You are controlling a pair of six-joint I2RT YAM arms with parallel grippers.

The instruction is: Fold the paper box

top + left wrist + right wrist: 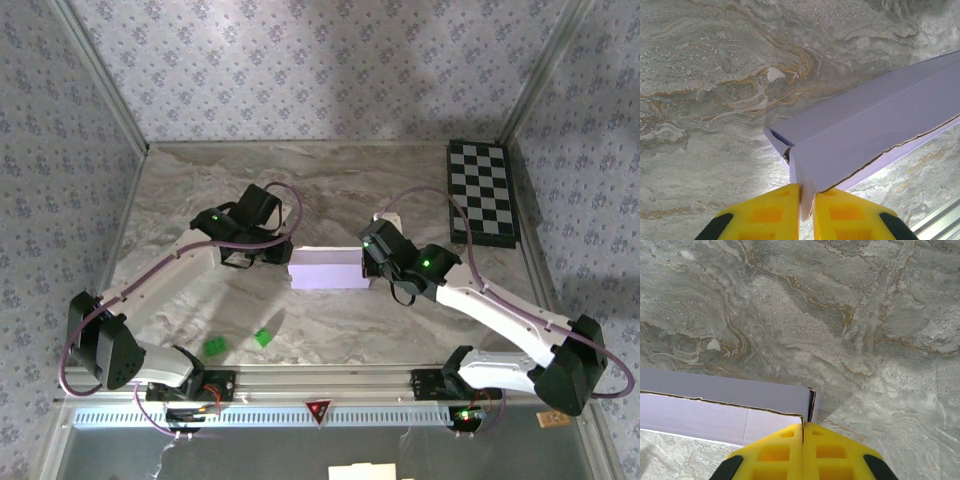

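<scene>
Two pincers, one thing between them. Left of centre, near the front of the bench (190, 200), two small green bits (215, 347) lie loose, well apart from the work, not part of it.

Left pincer (806, 196): yellow fingers (771, 212) nearly together, a thin wall of card loose between them at the left end corner of the paper box (328, 270). Closing on the box, not yet gripping it. A short end flap sits tucked just past that corner.

The box is held up above mid-bench, pale lilac, shallow and long. Long axis runs left to right, straight across between the two arms, so the body of the box stretches away to the right of the left pincer and to the left of the right one. Both arms about equally near, one on each short end.

Right pincer (803, 429): closed tight, fingers pressed flat together at the right end corner. The torn-looking card edge runs straight into the seam between them, so it is probably nipping that wall, but the card is too thin there to be sure.

Far right, the black-and-white checkerboard (482, 193) lies flat by the wall, clear of the right arm.

Judgement: the next fold turns on both ends being held along that one axis; any pull should be even or the box will skew.
</scene>
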